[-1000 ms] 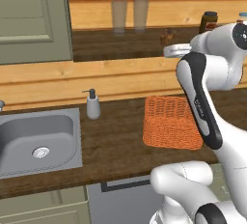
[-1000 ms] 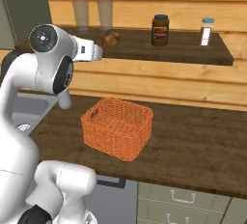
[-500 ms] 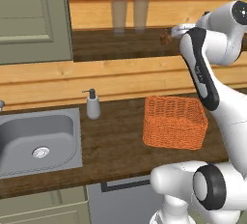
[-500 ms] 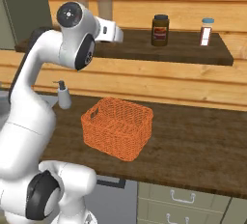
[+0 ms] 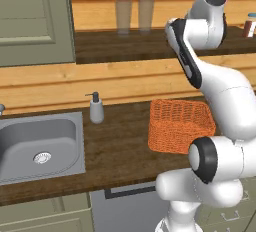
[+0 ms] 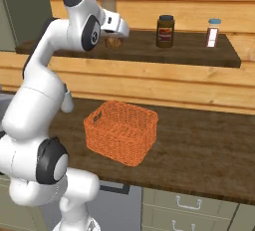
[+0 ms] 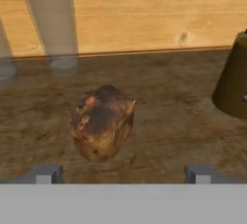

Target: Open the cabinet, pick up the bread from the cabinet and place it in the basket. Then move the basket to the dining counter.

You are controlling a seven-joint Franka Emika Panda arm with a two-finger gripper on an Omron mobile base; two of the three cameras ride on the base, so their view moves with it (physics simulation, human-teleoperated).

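basket [image 6: 121, 131] waits on the worktop well below me | shelf [image 6: 149, 51] carries the bread [image 7: 102, 121], just ahead, left of centre between my tips | my gripper [image 7: 123, 174] spread wide, empty | I'd shift left, advance level, then close.

The small dark-brown lump of bread [image 7: 102, 122] lies on the wooden shelf [image 6: 149, 51], before two glasses [image 5: 133, 16]; below, the orange woven basket [image 6: 121, 131] stands on the worktop [image 6: 199, 150], right of the steel sink [image 5: 37, 143].
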